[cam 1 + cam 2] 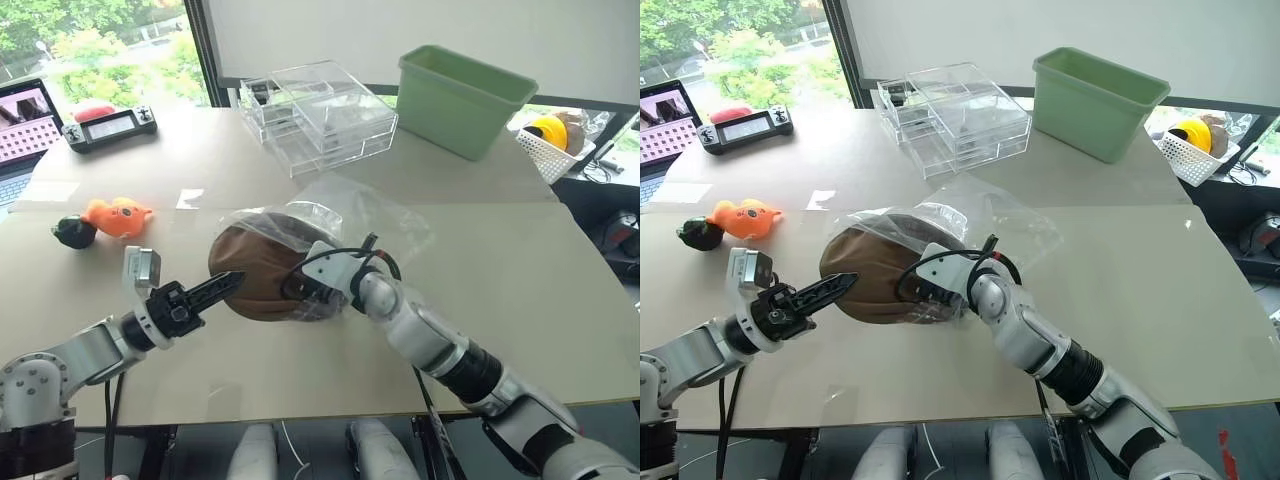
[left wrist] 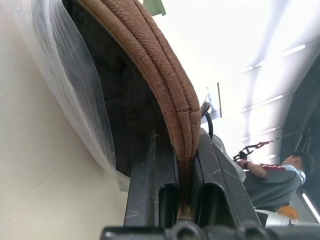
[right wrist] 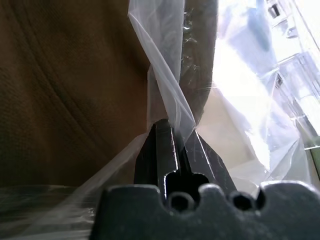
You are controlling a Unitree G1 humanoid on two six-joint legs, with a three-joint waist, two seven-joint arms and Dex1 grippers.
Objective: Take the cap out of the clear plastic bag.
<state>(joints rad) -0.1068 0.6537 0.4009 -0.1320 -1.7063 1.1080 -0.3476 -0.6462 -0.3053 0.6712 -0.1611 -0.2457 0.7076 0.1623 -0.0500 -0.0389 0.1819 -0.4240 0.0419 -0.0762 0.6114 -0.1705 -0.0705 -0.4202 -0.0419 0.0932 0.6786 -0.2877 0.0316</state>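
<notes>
While the clear plastic bag [image 1: 350, 215] lies mid-surface w/ the cap [image 1: 262, 275] half inside, we see the right gripper [image 3: 172, 131] pinching film, the left gripper [image 2: 182, 150] clamping the cap's rim; either could slip, or the film may tear.

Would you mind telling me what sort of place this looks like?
Probably an office or lab test area: a wide beige table by a window, a laptop, and stacked clear acrylic drawer boxes beside a green plastic bin.
</notes>
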